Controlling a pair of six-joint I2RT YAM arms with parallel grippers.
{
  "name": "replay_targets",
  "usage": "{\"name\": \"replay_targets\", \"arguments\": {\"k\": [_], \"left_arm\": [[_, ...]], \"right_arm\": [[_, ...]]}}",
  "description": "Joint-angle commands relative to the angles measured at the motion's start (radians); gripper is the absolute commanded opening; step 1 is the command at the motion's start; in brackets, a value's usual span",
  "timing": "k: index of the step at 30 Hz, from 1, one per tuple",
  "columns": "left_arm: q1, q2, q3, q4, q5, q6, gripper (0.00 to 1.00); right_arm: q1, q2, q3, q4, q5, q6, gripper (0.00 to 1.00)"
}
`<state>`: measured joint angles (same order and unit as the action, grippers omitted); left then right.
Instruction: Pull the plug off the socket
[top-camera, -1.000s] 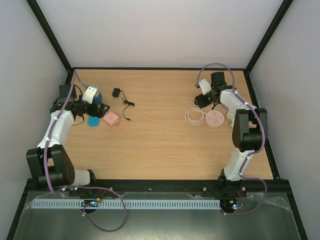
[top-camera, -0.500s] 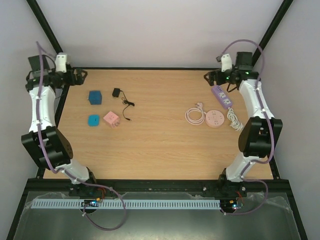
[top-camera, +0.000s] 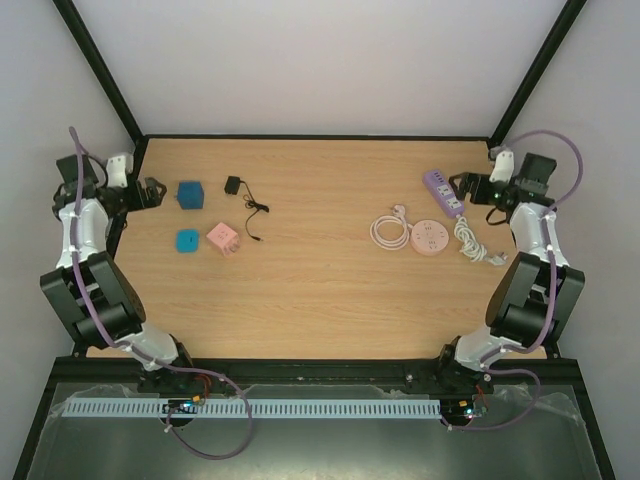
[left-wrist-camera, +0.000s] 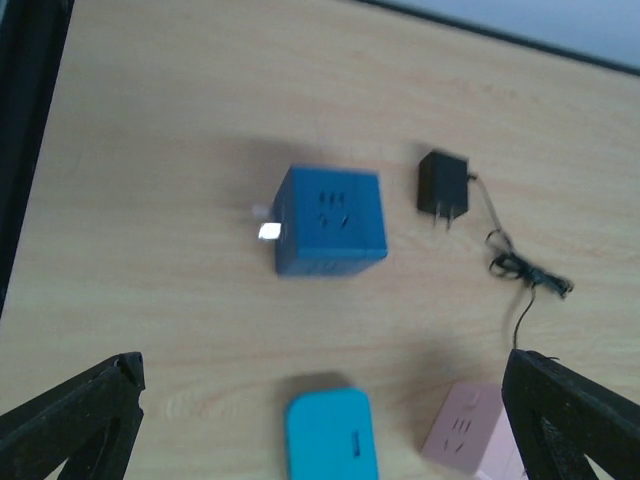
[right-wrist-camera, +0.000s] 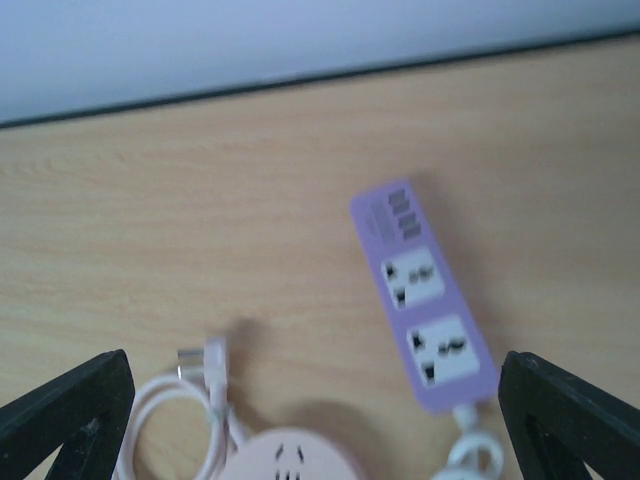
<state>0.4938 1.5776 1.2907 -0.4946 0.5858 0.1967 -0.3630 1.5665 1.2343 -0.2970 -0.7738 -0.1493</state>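
A black plug (top-camera: 232, 185) with a thin black cord lies loose on the table, apart from every socket; it also shows in the left wrist view (left-wrist-camera: 442, 187). A dark blue cube socket (top-camera: 190, 194) sits left of it, with a small pale piece sticking out of its left side (left-wrist-camera: 265, 225). My left gripper (top-camera: 150, 190) is open and empty at the table's left edge, just left of the cube; in the left wrist view (left-wrist-camera: 320, 425) its jaws stand wide apart. My right gripper (top-camera: 465, 186) is open and empty beside a purple power strip (top-camera: 443, 192), also open in the right wrist view (right-wrist-camera: 320, 425).
A cyan flat block (top-camera: 186, 240) and a pink cube socket (top-camera: 222, 238) lie near the blue cube. A round pink socket (top-camera: 430, 237) with a coiled white cable and plug (top-camera: 390, 232) sits by the strip. The strip's white cord (top-camera: 472, 242) trails toward the right edge.
Both arms have swung away from the objects, out to the table's side edges, and now sit lower than half a second ago. The objects have not moved.
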Motion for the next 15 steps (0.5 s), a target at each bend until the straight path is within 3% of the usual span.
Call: {"name": "replay_targets", "arguments": {"k": [1, 7, 15], "left_arm": [[0.021, -0.078, -0.12, 0.063, -0.032, 0.031, 1.0], [0.02, -0.106, -0.231, 0.113, -0.07, 0.032, 1.0], [0.02, -0.101, -0.234, 0.128, -0.086, 0.015, 1.0]], "right_arm": [[-0.022, -0.06, -0.136, 0.09, -0.042, -0.007, 0.98], [-0.025, -0.122, -0.276, 0.152, -0.06, -0.009, 0.98], [-0.025, -0.131, -0.284, 0.159, -0.059, -0.009, 0.98]]}}
